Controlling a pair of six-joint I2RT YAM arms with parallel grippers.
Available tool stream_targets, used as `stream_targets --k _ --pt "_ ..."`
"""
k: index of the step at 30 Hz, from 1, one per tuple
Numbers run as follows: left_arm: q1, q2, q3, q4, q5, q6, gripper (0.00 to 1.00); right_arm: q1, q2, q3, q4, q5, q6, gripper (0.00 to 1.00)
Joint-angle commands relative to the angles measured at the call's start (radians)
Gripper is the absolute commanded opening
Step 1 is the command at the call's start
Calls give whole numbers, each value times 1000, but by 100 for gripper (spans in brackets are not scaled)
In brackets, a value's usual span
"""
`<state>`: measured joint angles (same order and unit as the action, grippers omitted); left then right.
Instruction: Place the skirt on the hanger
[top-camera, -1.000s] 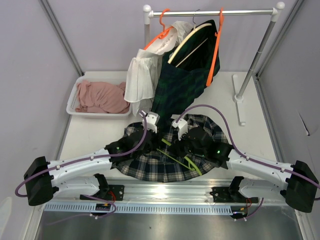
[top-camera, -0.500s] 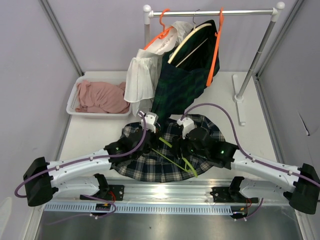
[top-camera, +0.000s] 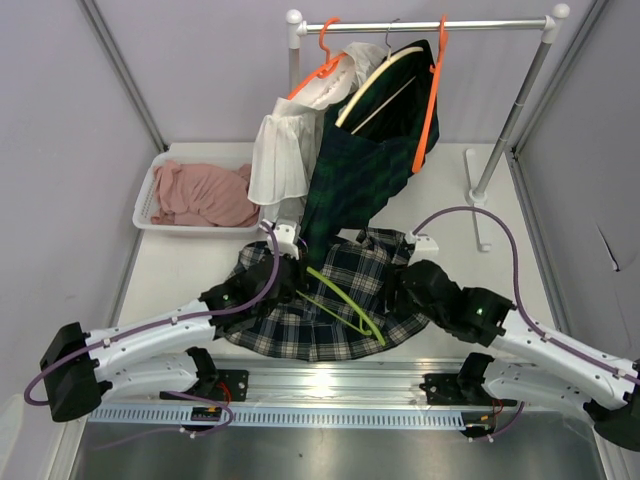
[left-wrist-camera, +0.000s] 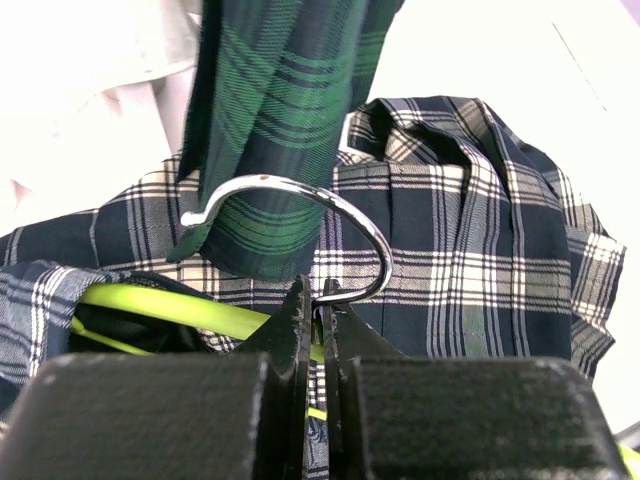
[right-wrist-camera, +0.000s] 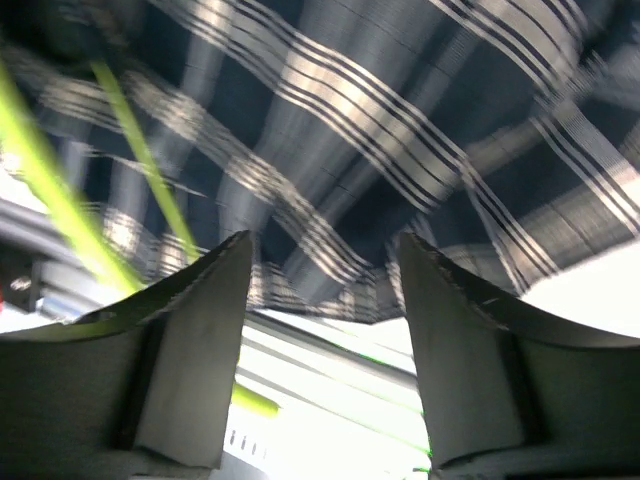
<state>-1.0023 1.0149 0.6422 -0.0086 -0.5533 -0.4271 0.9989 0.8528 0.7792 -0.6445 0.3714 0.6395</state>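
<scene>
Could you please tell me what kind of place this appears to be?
Probably a robotics lab test cell for clothes handling: robot arms at a white table, a clothes rail with hung garments, a basket of pink clothing.

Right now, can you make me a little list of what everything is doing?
skirt: plaid, bunched on the table, not hung yet
hanger: green, held up by its hook, one end in the skirt
left gripper: shut on the hanger
right gripper: open, over the skirt, holding nothing
basket: pink cloth inside, back left
rack: clothes hanging behind
</scene>
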Motion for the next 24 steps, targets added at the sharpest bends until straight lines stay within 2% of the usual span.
stream_targets --k 1,6,12,16,18,19,20,22,23,24 --pt "24 -33 -6 25 -56 5 0 -2 -14 -32 -106 58 131 62" --pt "27 -32 -7 32 -42 10 0 21 -52 -145 22 -89 112 63" --pt "27 -33 -10 39 -34 8 0 52 -3 -224 126 -127 137 73" --pt "27 -39 -12 39 -33 11 0 44 47 -258 238 -118 157 74" --pt "27 -44 -12 41 -31 14 0 26 69 -258 266 -124 146 64" --pt "27 -48 -12 45 -28 20 0 2 83 -256 276 -124 141 58" --pt "27 -50 -10 47 -27 24 0 -12 106 -253 281 -132 126 43" --pt "27 -56 -12 48 -27 31 0 -48 117 -238 276 -150 109 34" --pt "28 -58 -10 48 -30 33 0 -58 114 -227 266 -152 92 24" --pt "28 -61 -13 48 -33 34 0 -68 106 -195 250 -152 85 20"
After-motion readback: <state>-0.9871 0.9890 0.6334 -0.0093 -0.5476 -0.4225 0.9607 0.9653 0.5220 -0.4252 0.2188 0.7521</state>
